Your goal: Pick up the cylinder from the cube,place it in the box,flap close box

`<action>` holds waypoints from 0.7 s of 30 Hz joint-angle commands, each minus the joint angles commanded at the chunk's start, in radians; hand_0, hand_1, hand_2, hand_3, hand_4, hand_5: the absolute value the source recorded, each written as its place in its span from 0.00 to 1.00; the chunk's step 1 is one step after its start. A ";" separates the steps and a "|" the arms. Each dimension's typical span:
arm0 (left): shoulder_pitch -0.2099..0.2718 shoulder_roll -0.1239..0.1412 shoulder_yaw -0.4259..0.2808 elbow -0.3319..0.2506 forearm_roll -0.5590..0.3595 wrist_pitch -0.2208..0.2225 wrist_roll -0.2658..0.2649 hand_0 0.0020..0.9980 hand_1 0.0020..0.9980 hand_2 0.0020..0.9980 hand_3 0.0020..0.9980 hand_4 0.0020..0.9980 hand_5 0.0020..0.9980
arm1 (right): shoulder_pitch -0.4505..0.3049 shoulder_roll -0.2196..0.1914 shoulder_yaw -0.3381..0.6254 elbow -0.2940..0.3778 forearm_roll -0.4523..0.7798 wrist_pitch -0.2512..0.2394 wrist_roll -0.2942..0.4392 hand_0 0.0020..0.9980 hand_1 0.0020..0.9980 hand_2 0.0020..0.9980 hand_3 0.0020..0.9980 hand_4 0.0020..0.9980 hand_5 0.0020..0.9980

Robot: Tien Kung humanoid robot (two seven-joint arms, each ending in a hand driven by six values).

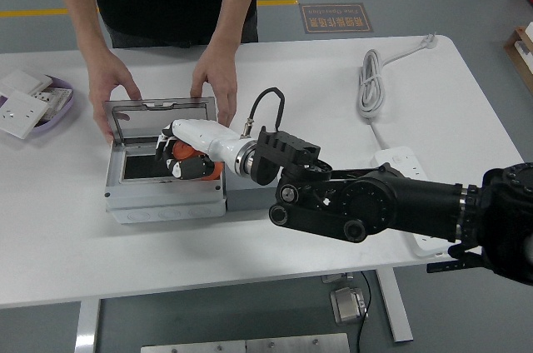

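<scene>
Holding orange cylinder point(202, 167) inside open box point(165, 171) | our right hand point(185, 153) curled around it | person's hands point(218, 75) steady lid point(158, 112)

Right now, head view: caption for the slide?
Right robot hand holds orange cylinder inside grey box while person's hands hold lid.

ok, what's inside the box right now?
The right hand is inside the open box, curled around an orange cylinder. A dark floor shows left of it. The hand covers whether the cylinder touches the bottom.
</scene>
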 joint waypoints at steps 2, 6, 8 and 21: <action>-0.001 0.000 0.002 0.000 -0.001 0.000 0.000 0.63 0.65 0.63 0.67 0.72 0.25 | 0.000 0.000 -0.002 -0.001 0.006 -0.001 0.005 0.80 0.73 0.76 0.74 0.70 0.31; -0.003 0.000 0.006 -0.001 -0.001 0.000 0.000 0.63 0.65 0.63 0.67 0.72 0.25 | 0.000 0.000 -0.003 -0.005 0.009 0.003 0.007 0.88 0.79 0.82 0.85 0.83 0.40; -0.003 -0.001 0.008 -0.001 -0.001 0.000 -0.001 0.63 0.65 0.63 0.67 0.72 0.25 | 0.001 0.000 -0.004 -0.006 0.011 0.003 0.009 0.88 0.79 0.82 0.85 0.83 0.40; -0.006 -0.003 0.016 -0.002 0.000 0.000 -0.003 0.63 0.65 0.63 0.67 0.72 0.25 | 0.012 0.000 -0.058 -0.006 0.119 -0.077 0.078 0.89 0.81 0.84 0.88 0.92 0.47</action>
